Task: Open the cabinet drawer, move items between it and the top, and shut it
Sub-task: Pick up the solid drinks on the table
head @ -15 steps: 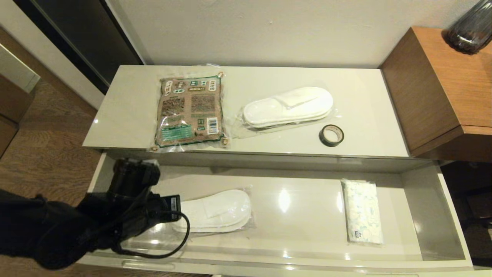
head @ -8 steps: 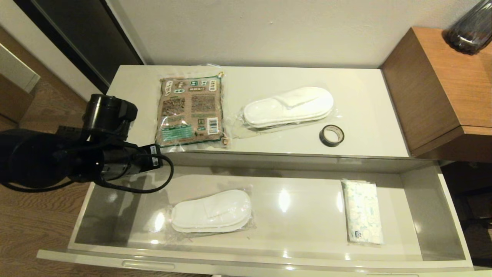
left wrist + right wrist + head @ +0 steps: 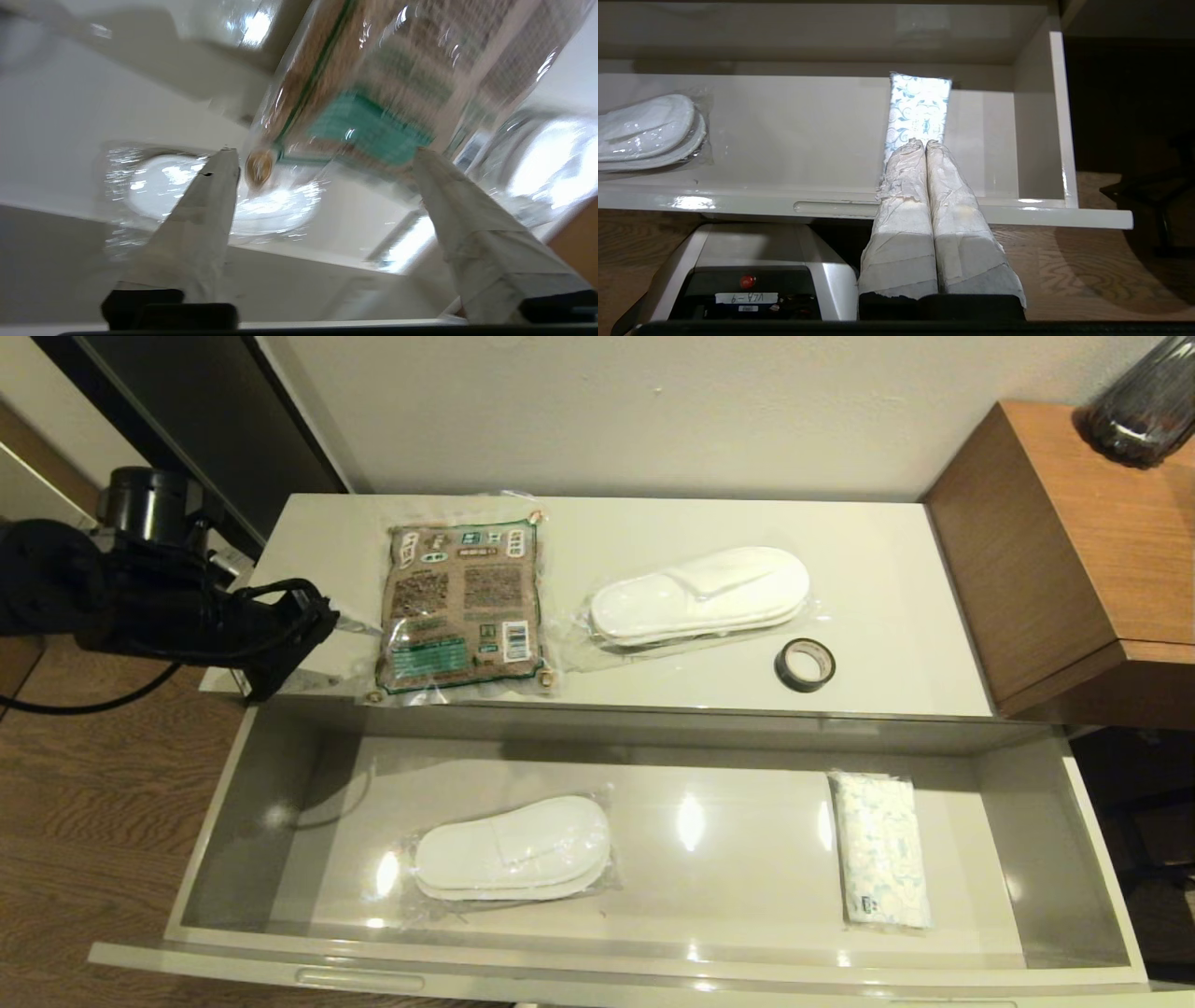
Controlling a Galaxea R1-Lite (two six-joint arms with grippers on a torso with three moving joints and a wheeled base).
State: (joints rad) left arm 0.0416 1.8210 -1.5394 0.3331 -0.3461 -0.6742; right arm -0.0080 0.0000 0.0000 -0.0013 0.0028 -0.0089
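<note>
Two items in cabinet drawer: wrapped slippers; tissue pack

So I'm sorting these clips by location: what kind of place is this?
Probably a hotel room: wrapped slippers on a glossy low cabinet, another pair in its open drawer.

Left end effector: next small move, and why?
Probably ease forward and down onto the near left corner of the brown-and-green packet, then close. The left end effector is open beside that corner, holding nothing, and the drawer below is already open to receive it.
</note>
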